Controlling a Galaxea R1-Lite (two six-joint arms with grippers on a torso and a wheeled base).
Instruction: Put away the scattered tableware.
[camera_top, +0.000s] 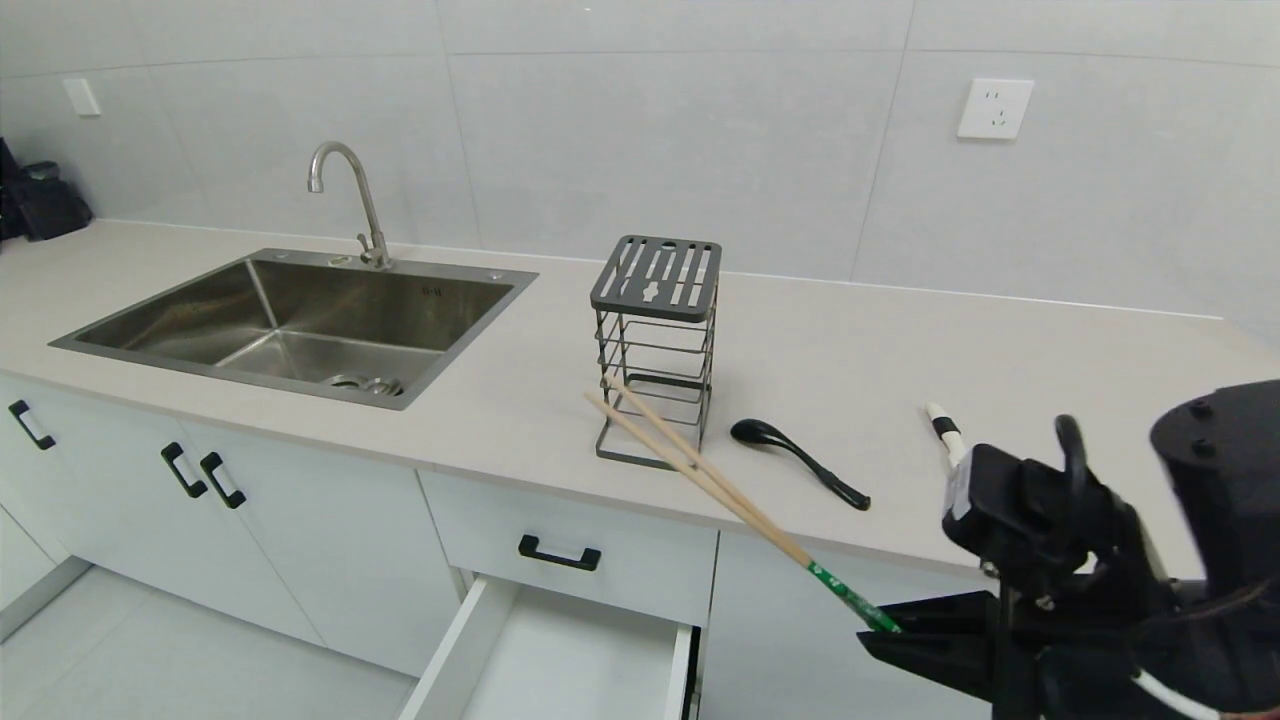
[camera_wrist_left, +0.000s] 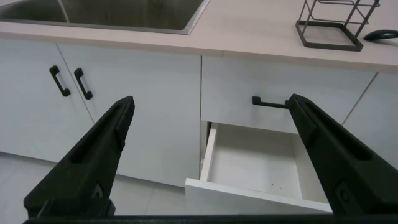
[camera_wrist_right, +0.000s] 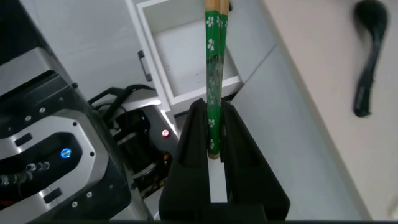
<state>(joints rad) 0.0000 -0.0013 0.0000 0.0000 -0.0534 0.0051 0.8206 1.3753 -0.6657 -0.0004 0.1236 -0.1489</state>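
Head view shows the pale countertop (camera_top: 860, 350) carrying everything, with the steel sink (camera_top: 380, 305) set into it well to the left of the wire rack (camera_top: 655, 280), which stands upright near the counter's front edge. Below the rack a white drawer (camera_top: 560, 660) is pulled open, and its visible floor is bare. The left gripper (camera_wrist_left: 211, 99) hangs with its jaws spread wide and nothing between them, facing the cabinet fronts below and to the left of the rack. The right gripper (camera_wrist_right: 213, 118) sits off the counter's front edge, below and to the right of the rack, clamped on the green ends of a pair of chopsticks (camera_top: 700, 470). They slant up from it so their plain wooden tips end at the rack's front foot; whether they touch it cannot be told. A black spoon (camera_top: 795, 460) lies flat just to the right of the rack, and a white utensil with a dark band (camera_top: 943, 428) lies farther right. The task looks barely begun: rack and drawer seem to hold nothing, one pair is in hand, and spoon and white utensil remain untouched. The chopsticks' green ends carry small pale markings, too fine to read; no other writing is legible.
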